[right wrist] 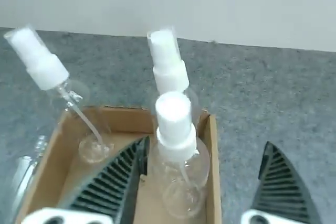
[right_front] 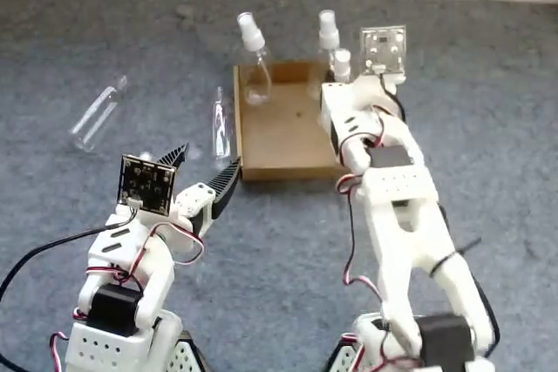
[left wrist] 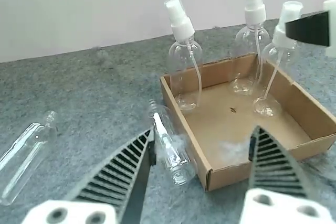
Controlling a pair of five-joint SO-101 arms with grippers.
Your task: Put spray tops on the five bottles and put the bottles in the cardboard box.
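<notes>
My left gripper [left wrist: 204, 135] hangs wide open and empty, near the capless bottle [left wrist: 170, 148] lying just beside the cardboard box [left wrist: 181, 114]. My right gripper [right wrist: 206, 145], also open and empty, straddles one of three capped bottles [right wrist: 178, 161] standing inside. Next, I judge: grasp that capless one. A second capless bottle [right_front: 98, 113] lies farther left.

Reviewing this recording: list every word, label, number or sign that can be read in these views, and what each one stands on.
No text can be read in any view.
Three capped bottles: clear, no label visible.
Two uncapped bottles: clear, no label visible.
Cardboard box: plain, with a small dark speck on its floor that is not a character.
Camera board on an arm's wrist: any markings are too small to read.
</notes>
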